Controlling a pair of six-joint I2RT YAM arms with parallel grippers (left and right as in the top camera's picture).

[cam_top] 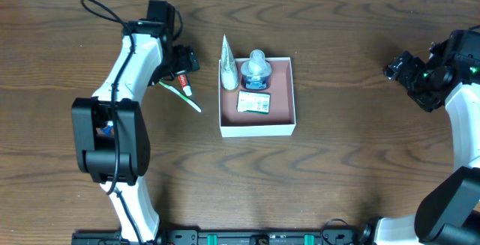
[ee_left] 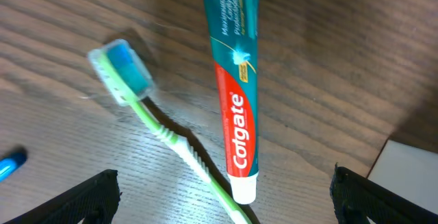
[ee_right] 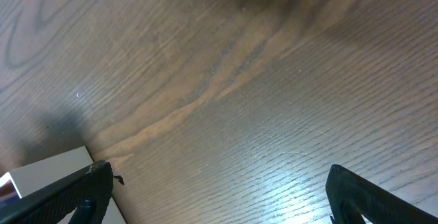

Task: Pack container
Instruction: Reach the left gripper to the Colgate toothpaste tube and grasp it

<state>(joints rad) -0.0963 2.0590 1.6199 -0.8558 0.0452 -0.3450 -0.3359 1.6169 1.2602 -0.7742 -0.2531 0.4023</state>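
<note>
The container [cam_top: 257, 130] is a square white box with a pinkish-brown inside, at the table's middle. In it lie a white tube [cam_top: 228, 69], a blue-and-clear jar [cam_top: 255, 71] and a small flat packet [cam_top: 253, 103]. A Colgate toothpaste tube [ee_left: 236, 87] and a green toothbrush [ee_left: 147, 107] lie on the table left of the box; both also show in the overhead view, the toothpaste [cam_top: 184, 86] and the toothbrush [cam_top: 182, 97]. My left gripper [cam_top: 187, 59] [ee_left: 222, 186] is open above them, touching neither. My right gripper [cam_top: 397, 69] [ee_right: 219, 179] is open and empty, far right of the box.
The table is dark wood. A corner of the white box shows in the left wrist view [ee_left: 410, 169] and in the right wrist view [ee_right: 48, 172]. A small blue item [ee_left: 10, 164] shows at the left wrist view's left edge.
</note>
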